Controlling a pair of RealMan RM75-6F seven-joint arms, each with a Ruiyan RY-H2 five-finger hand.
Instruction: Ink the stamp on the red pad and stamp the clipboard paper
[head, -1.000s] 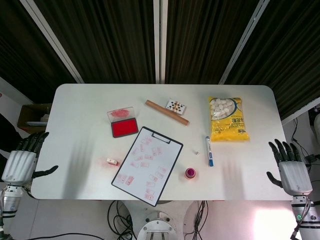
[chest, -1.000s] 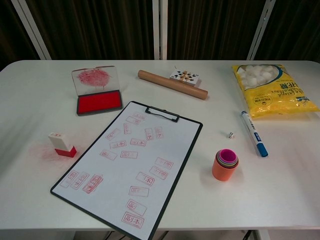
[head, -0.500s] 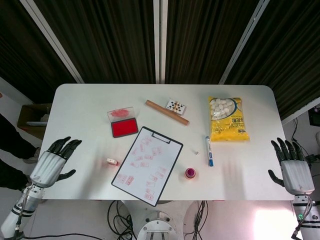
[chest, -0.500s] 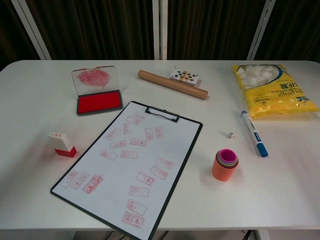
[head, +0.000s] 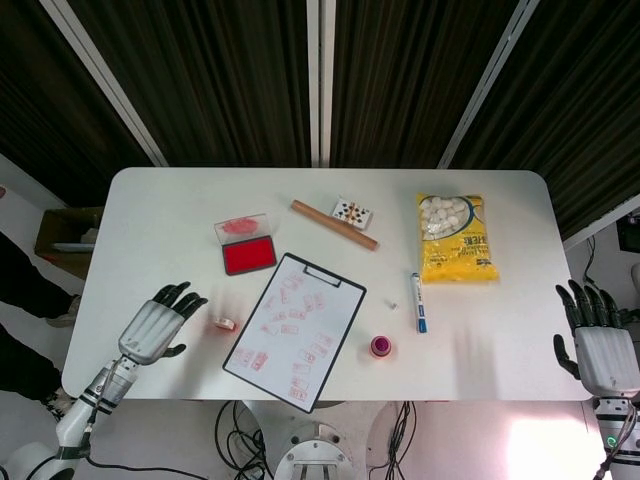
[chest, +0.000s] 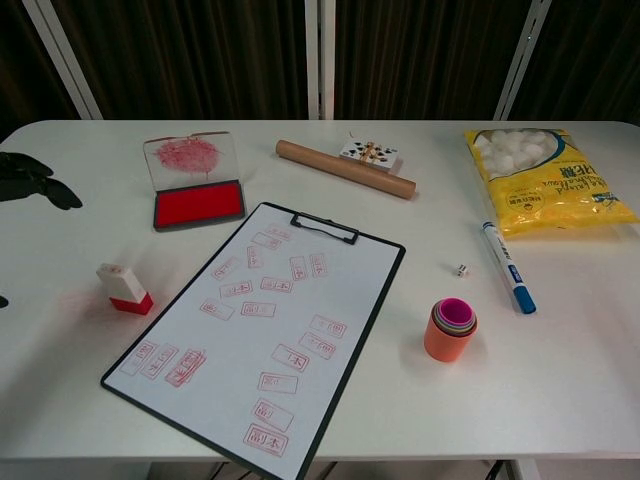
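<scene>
The small white and red stamp (head: 224, 323) (chest: 123, 287) lies on the table left of the clipboard (head: 296, 329) (chest: 260, 322), whose paper carries several red imprints. Behind it the red ink pad (head: 249, 255) (chest: 198, 204) sits with its clear lid raised. My left hand (head: 157, 325) hovers open just left of the stamp, fingers spread, holding nothing; the chest view shows only its dark fingertips (chest: 25, 180) at the left edge. My right hand (head: 601, 345) stays open off the table's right edge, far from everything.
A wooden rolling pin (head: 333, 224) and a card deck (head: 352, 212) lie behind the clipboard. A yellow snack bag (head: 455, 237), a blue marker (head: 418, 301), a small die (chest: 460, 269) and stacked cups (head: 381, 346) occupy the right half.
My left hand has swung in from beyond the table's left edge to just beside the stamp. The right hand has drifted slightly right.
</scene>
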